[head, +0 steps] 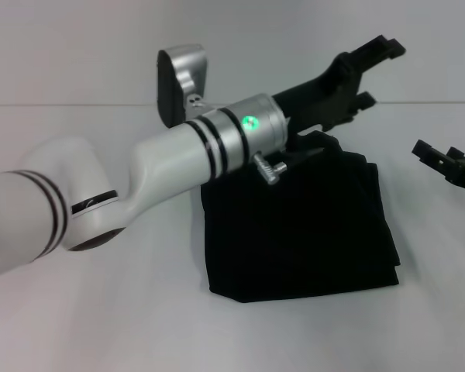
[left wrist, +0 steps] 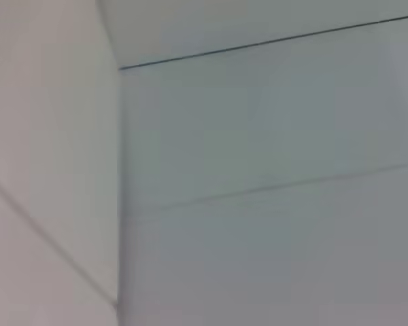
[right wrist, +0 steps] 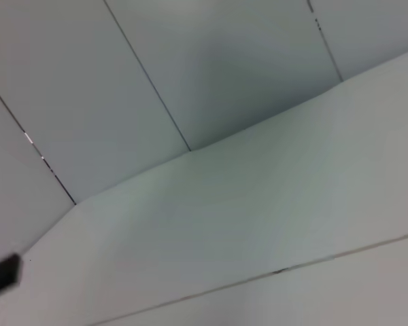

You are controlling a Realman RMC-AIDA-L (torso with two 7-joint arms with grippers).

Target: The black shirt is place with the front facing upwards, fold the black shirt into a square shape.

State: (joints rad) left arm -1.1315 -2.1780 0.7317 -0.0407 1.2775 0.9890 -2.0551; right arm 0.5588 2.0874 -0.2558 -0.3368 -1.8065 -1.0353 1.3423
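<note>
1. We see the left claw point(head: 372, 74) raised above the far edge of the shirt, pointing away from the robot toward the far right; its two black fingers stand apart and nothing is between them.
2. Behind that claw runs the left arm point(head: 178, 155), a white and silver tube with black rings and a green light point(head: 249, 122) glowing on its wrist. It crosses the head view from the lower left and hides the far left corner of the shirt.
3. At the right edge of the head view we see the right claw point(head: 449, 163), held off the table and well apart from the shirt. Only its black tips show, with a gap between them, so we read it as spread and empty.
4. The black shirt point(head: 310, 225) lies on the table point(head: 101, 325) in front of the robot, a little right of centre. It is folded into a compact, roughly square bundle, with layered edges showing along its right side. No lettering or label shows on the face turned up.
5. The table is white, and a pale wall point(head: 62, 46) rises behind it.
6. The left wrist view gives us only pale flat panels with thin seams.
7. The right wrist view shows similar pale panels point(right wrist: 224, 102), plus a small dark shape point(right wrist: 1, 274) at one edge that we cannot identify.
</note>
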